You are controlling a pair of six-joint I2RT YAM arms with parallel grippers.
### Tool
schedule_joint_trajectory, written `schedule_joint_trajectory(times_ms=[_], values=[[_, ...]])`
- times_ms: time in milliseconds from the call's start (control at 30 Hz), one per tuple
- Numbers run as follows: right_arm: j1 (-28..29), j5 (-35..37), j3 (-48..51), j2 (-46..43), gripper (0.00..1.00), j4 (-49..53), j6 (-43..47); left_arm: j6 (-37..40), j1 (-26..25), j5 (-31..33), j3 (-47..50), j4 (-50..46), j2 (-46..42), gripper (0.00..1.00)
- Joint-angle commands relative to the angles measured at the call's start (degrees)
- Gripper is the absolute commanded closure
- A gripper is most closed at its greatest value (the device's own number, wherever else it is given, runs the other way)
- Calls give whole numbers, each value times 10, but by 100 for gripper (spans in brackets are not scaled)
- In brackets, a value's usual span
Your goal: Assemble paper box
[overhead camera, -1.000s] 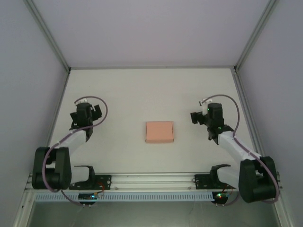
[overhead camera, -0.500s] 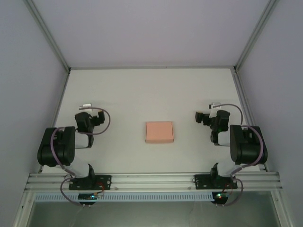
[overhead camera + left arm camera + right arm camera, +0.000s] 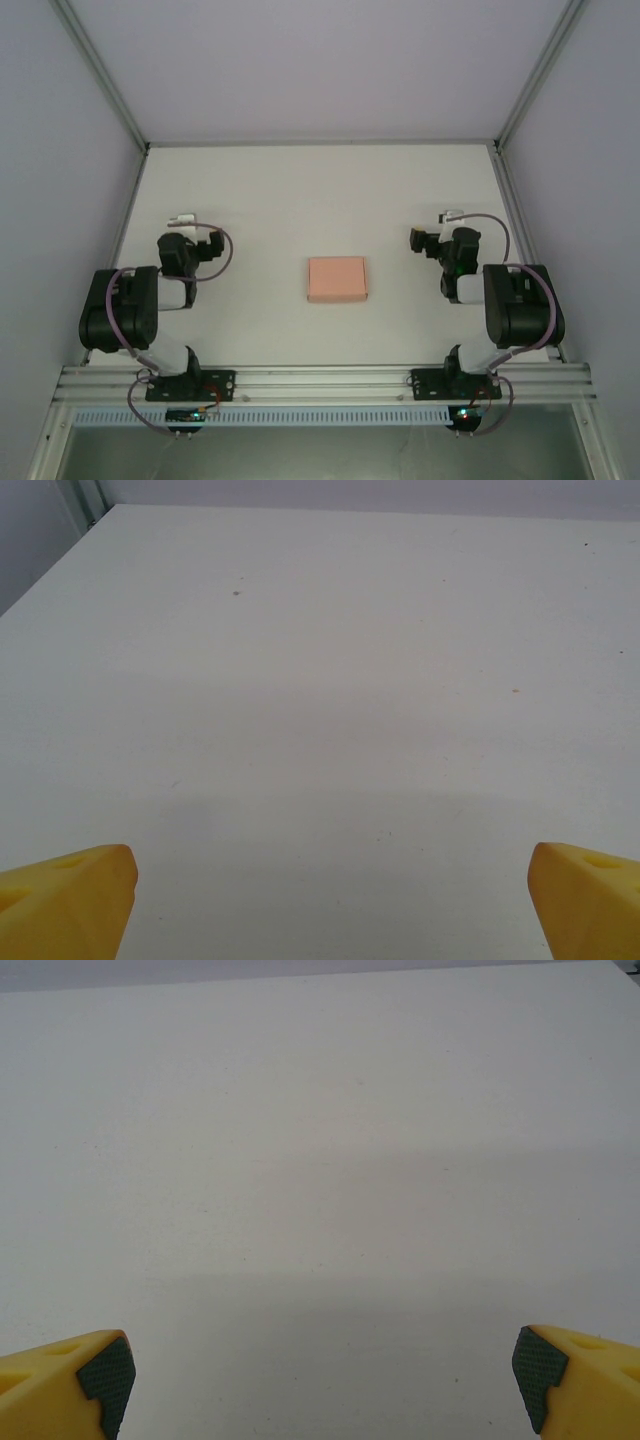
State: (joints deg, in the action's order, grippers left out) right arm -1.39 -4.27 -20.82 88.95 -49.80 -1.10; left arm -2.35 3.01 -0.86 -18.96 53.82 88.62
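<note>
This is a robotics lab test cell. A matte white table (image 3: 300, 200) is closed in on 3 sides by plain pale grey wall panels (image 3: 320, 70), joined along slanting silver aluminium corner posts (image 3: 100, 72). A slotted aluminium mounting rail (image 3: 330, 380) runs along the near edge. Bolted to it are 2 black-and-white robot arms, the left arm (image 3: 120, 310) and the right arm (image 3: 520, 305), each trailing a looped grey-purple cable (image 3: 228, 248). The light is flat and even. A small salmon-pink card box (image 3: 337, 279) lies in the middle of the table.
</note>
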Motion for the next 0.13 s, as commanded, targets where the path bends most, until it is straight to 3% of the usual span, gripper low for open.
schedule_joint_trajectory(times_ms=[0,100], values=[[2,7,-6,-1,0,1,-9,7,2,-13,-14,8,-4,1],[2,11,-6,-1,0,0,-8,8,2,-13,-14,8,-4,1]])
